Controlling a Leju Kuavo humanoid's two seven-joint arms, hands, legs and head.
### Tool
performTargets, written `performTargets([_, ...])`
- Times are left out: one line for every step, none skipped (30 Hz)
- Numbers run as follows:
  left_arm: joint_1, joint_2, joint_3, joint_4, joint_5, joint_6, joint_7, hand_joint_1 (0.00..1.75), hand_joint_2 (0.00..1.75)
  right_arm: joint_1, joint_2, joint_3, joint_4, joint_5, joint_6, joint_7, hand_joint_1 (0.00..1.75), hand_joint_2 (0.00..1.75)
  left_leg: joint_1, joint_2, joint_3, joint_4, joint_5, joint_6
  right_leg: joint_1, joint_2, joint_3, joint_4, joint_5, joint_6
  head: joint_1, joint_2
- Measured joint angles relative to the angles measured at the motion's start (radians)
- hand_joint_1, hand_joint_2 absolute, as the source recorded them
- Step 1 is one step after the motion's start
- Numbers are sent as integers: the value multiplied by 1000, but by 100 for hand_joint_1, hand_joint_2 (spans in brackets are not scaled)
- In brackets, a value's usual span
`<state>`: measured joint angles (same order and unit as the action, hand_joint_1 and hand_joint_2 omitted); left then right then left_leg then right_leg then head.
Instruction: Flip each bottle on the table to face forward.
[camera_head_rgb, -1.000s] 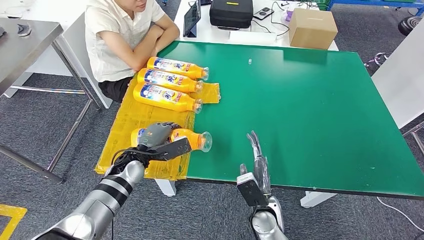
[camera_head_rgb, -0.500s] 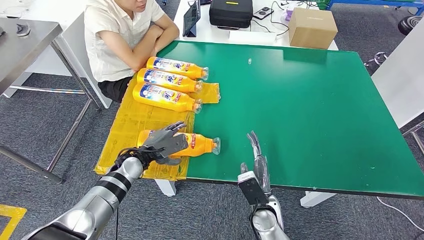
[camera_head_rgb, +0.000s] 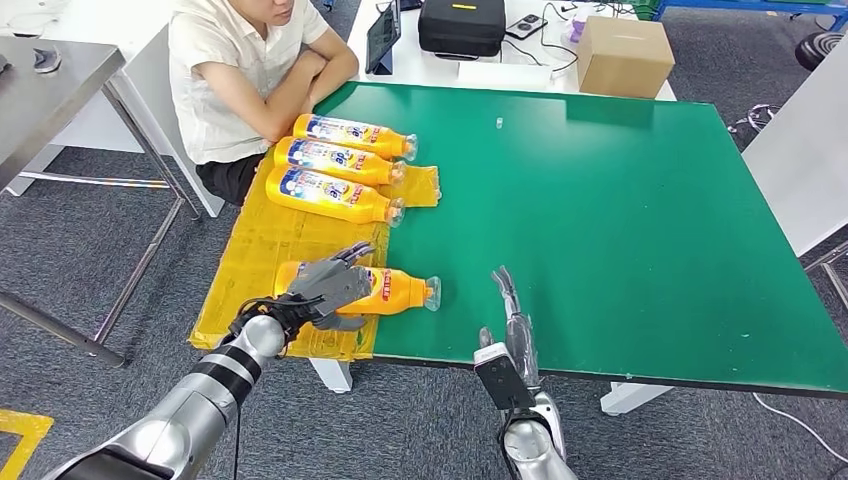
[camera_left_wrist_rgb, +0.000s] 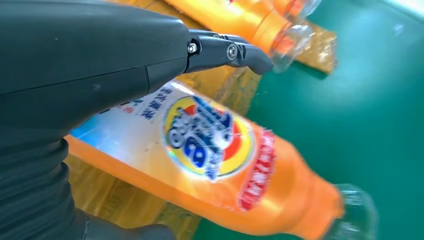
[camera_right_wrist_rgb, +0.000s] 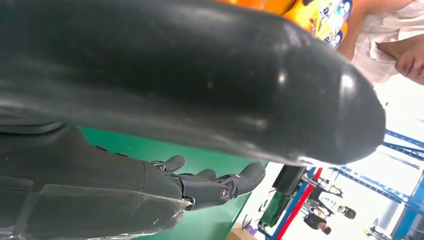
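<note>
Four orange bottles lying on their sides along the near-left part of the green table (camera_head_rgb: 620, 220), bodies on the yellow mat (camera_head_rgb: 262, 240), clear caps pointing toward the green surface. Three far bottles (camera_head_rgb: 340, 165) packed side by side close to the seated person (camera_head_rgb: 245, 75), each with its blue-and-white label turned up. Nearest bottle (camera_head_rgb: 395, 290) well apart from that row, cap end just over the mat's edge onto the green, label up too, as seen close in the left wrist view (camera_left_wrist_rgb: 210, 140).

Left hand (camera_head_rgb: 325, 285) hovering over the rear of the nearest bottle, fingers spread and fanned above it, gripping nothing as far as can be told; contact with the bottle not clear. Right hand (camera_head_rgb: 515, 320) raised at the near table edge, fingers straight and apart, holding nothing, well clear of every bottle.

By the look of it, nearly finished or finished: all four labels showing upward, none obviously reversed. Left to do, probably: lifting the left hand away, then checking that the nearest bottle stays put and does not roll. Possibly a nudge to line it up with the others, though nothing in the task demands that.
</note>
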<state>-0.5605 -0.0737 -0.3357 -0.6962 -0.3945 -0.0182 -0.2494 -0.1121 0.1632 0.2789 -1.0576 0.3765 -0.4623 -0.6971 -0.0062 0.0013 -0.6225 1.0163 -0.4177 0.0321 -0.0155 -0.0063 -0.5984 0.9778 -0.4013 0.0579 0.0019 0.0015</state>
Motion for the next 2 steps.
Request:
performTargets([12,-1,-2,-21,4,12,-7,0,175,0,-1,0,1,0,-2,0,0,0,0,0,0,0,0,0,0,0,0,0,0,0,0,0])
performTargets([18,-1,-3,-32,6,18,-10,0,175,1,-1,0,1,0,-4,0,0,0,0,0,0,0,0,0,0,0,0,0,0,0,0,0])
